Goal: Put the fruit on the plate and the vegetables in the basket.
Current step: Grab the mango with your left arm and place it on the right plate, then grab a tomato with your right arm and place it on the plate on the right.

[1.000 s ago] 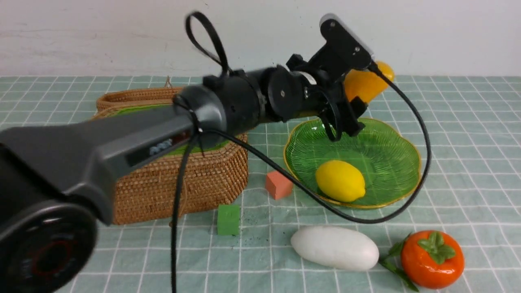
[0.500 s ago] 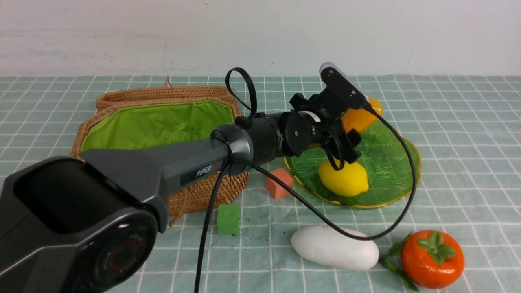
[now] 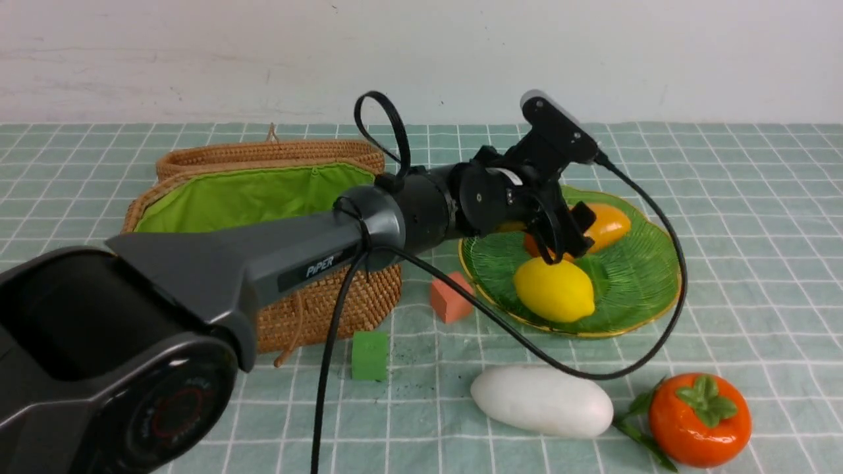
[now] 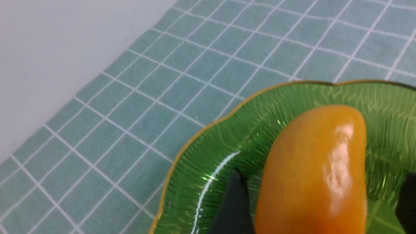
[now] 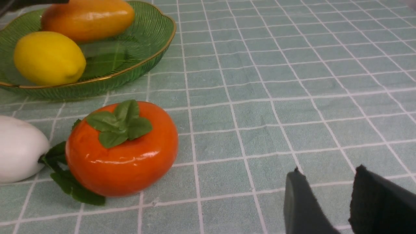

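The orange-yellow mango (image 3: 609, 226) (image 4: 318, 169) lies on the green plate (image 3: 632, 289) behind the yellow lemon (image 3: 553, 289). My left gripper (image 3: 570, 234) (image 4: 321, 185) straddles the mango's near end, open, with a strip of plate showing between the fruit and one finger. The persimmon (image 3: 699, 421) (image 5: 123, 156) rests on the cloth at the front right, beside the white radish (image 3: 541, 400) (image 5: 19, 149). My right gripper (image 5: 328, 169) hovers open and empty over the cloth, to the right of the persimmon. The basket (image 3: 316, 296) stands open at the left, its inside partly hidden by my left arm.
A salmon cube (image 3: 451, 297) sits between basket and plate, and a green cube (image 3: 369, 355) lies in front of the basket. The left arm's cable (image 3: 593, 372) loops down over the plate's near rim. A white wall (image 3: 197, 52) closes the far side.
The left arm has come down from above the plate's far edge, and the mango now rests on the plate. The jaws have widened a little around it. The right arm has not moved.
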{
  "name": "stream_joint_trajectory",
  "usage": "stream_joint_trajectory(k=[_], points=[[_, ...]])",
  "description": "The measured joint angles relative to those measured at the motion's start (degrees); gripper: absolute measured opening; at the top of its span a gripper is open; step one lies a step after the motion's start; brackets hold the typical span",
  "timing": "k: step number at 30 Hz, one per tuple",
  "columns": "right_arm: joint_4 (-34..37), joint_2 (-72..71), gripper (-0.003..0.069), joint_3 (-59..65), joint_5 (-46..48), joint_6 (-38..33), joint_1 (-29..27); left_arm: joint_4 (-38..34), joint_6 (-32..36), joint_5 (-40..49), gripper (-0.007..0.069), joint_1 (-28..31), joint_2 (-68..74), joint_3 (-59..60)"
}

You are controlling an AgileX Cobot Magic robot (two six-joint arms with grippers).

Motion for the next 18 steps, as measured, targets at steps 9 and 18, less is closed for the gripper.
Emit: stream_joint_trajectory(k=[9,18], points=[[0.00,0.00,0.0242,0.00,0.00,0.00,0.00,3.70,0.06,19.80,0.0568,0.47,-11.30,0.00],[0.00,0.00,0.0242,0.00,0.00,0.00,0.00,24.85,-20.67,63.21,0.0267,10.29,-35.91,-0.09]])
